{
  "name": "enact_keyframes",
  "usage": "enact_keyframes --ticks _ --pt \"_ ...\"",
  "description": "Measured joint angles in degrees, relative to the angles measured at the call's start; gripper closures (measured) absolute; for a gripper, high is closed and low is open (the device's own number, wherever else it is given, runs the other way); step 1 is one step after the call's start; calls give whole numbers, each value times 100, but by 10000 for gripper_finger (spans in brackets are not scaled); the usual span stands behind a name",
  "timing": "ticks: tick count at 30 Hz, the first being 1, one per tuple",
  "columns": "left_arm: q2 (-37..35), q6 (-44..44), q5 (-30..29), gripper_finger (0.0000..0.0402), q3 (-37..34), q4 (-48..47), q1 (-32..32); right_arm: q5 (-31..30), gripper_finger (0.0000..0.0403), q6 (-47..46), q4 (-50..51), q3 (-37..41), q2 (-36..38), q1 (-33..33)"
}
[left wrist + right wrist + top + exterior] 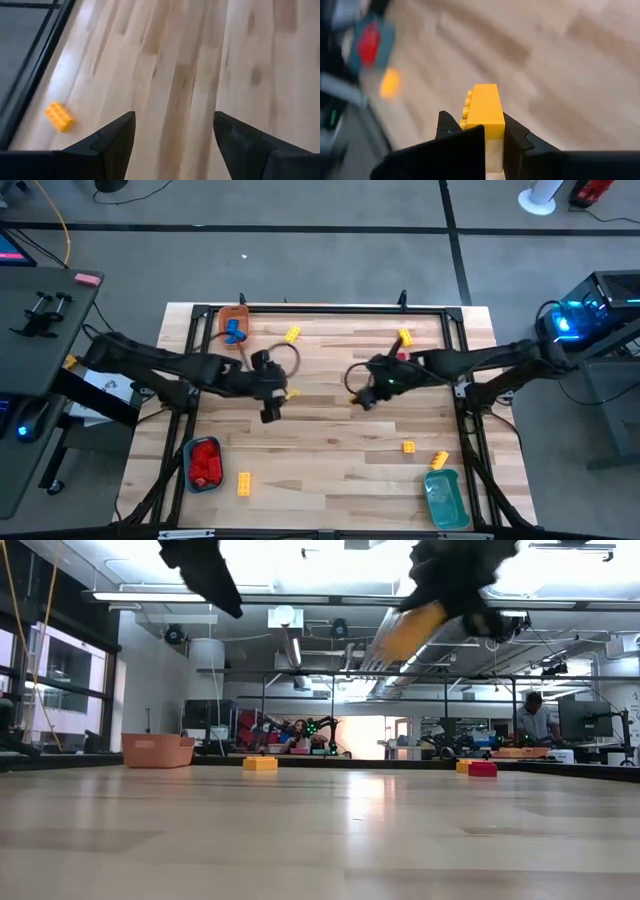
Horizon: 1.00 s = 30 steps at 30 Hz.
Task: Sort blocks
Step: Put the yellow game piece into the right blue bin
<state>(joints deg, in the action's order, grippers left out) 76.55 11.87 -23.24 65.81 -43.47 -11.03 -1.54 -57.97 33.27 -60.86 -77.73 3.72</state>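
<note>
My right gripper (pixel 485 131) hangs over the middle of the table (pixel 358 400), shut on a yellow block (pixel 485 107), high above the wood in the low view (pixel 412 630). To its left my left gripper (pixel 271 409) stands open (pixel 174 120) with bare wood between its fingers. Loose yellow blocks lie flat on the table at the far side (pixel 291 334) (pixel 405 338), near left (pixel 243 483) and near right (pixel 409 447) (pixel 439 461). A red block (pixel 482 768) lies at the far right. My right gripper pinches the yellow block between its two fingers, one finger on the studded side (pixel 468 116) and one on the opposite side. The fingers lie along the block, whose far end (pixel 485 92) juts past them. It slants down from the gripper (pixel 405 637), clear of the table.
An orange tray (pixel 238 313) with a blue block (pixel 234 330) stands at the far left. At the near left a blue tray (pixel 190 465) holds red blocks (pixel 206 463), and a teal tray (pixel 443 498) stands near right. A black frame (pixel 320 310) rims the table.
</note>
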Motion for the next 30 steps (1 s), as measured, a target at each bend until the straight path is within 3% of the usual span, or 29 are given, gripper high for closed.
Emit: enact_keyframes --ticks 4,8,12,19,23,30 --pt "-721 670 -16 156 -1030 1617 -152 1374 402 103 1055 0 445 349" --pt "-1067 1326 0 157 -2039 3537 -286 2513 402 -400 2077 -2 628 1210" --pt "-1076 1845 -4 157 -2626 4736 -345 2617 402 -1293 2766 78 620 2336" --pt "-1022 2104 -28 157 -2729 4992 -350 2981 403 -3147 1611 728 611 3726" --pt "-1022 2004 -33 157 -2729 5045 -350 2889 403 -3969 811 1218 611 4135" --pt "-1022 1947 89 157 -2729 5110 -350 2902 403 -4540 691 1575 609 4332"
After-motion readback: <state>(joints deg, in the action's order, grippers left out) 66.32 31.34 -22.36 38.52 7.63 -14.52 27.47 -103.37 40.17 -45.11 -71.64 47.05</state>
